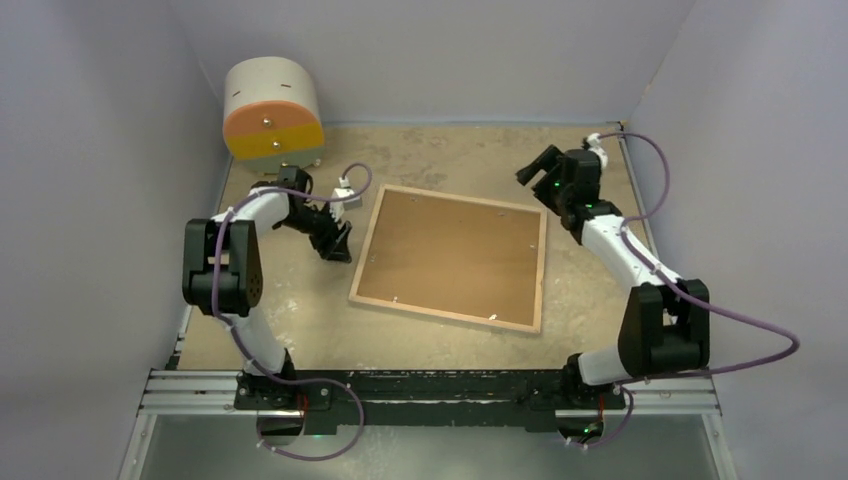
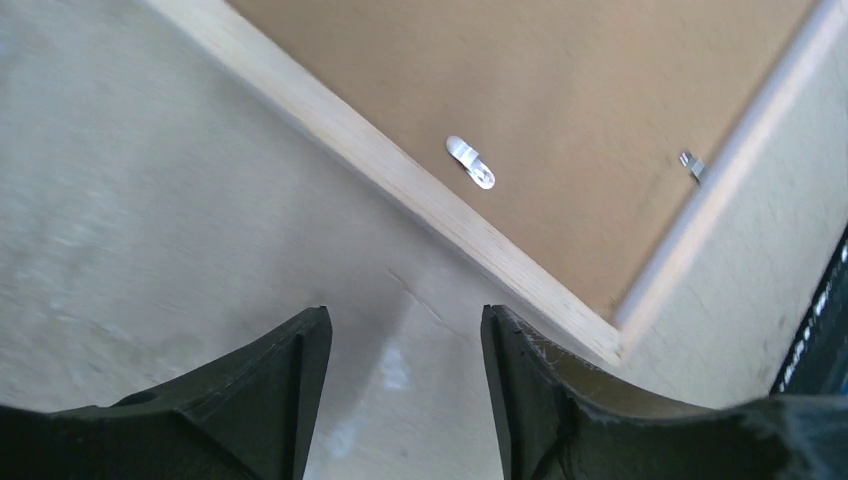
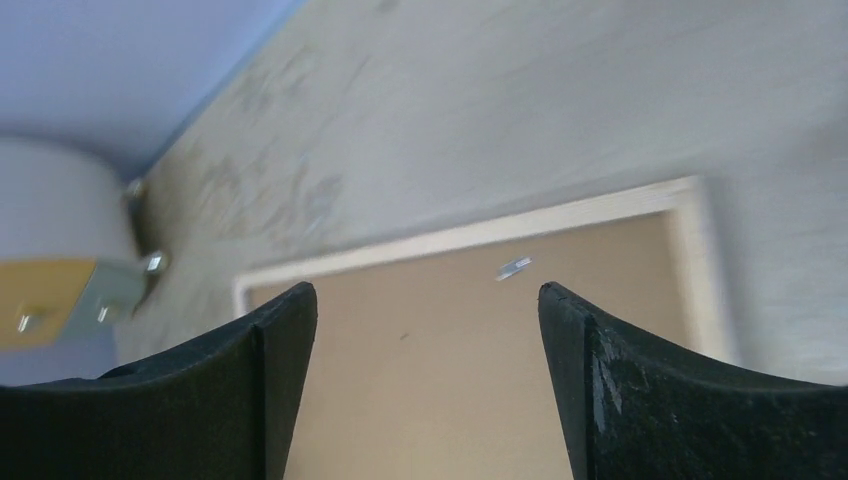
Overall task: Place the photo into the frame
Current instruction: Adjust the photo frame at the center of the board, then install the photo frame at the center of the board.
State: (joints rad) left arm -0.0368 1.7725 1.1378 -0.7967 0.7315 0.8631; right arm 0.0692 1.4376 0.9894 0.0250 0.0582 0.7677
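Observation:
The frame [image 1: 366, 243] lies face down in the middle of the table, its light wooden rim up. A brown backing board [image 1: 450, 255] fills it, with small metal tabs [image 2: 470, 162] along the rim. The photo is hidden. My left gripper [image 1: 335, 240] is open and empty, low over the bare table just left of the frame's left edge [image 2: 400, 180]. My right gripper [image 1: 532, 170] is open and empty, raised above the frame's far right corner. In the right wrist view the rim [image 3: 470, 232] and the board [image 3: 430, 350] show between its fingers.
A cream cylinder with an orange and yellow face [image 1: 272, 110] stands at the back left, and also shows in the right wrist view [image 3: 50, 250]. Pale walls close the table on the left, back and right. A black rail [image 1: 430, 385] runs along the near edge.

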